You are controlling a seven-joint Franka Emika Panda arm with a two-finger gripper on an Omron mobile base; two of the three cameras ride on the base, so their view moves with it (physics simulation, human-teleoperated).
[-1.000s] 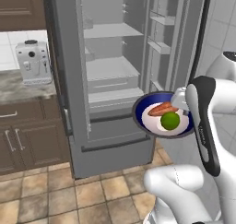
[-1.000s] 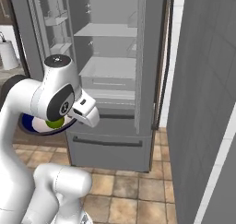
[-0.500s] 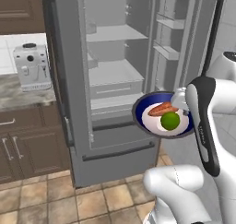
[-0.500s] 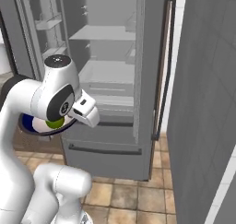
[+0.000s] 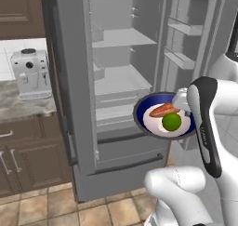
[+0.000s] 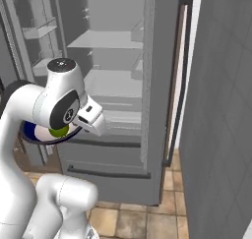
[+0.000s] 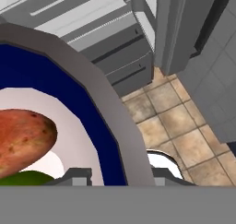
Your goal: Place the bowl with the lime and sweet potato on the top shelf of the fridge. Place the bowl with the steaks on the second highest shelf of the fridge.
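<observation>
— What changed?
— Closer now: the robot has rolled up to the fridge (image 5: 116, 81), so it looks bigger than before. The bowl has not shifted in the claw.
— What is the claw (image 7: 117, 174) doing?
— It is partly closed, pinching the rim of the blue bowl (image 5: 144, 109), one finger on each side.
— What is in the bowl?
— The lime (image 5: 171, 122) and the sweet potato (image 5: 163, 110), touching, on the white inside.
— Where is the bowl?
— Up in the air, in front of the open fridge, lower than the top shelf (image 5: 122, 38).
— Anything else?
— A coffee machine (image 5: 29, 73) on the counter (image 5: 23, 108) at the left.
</observation>
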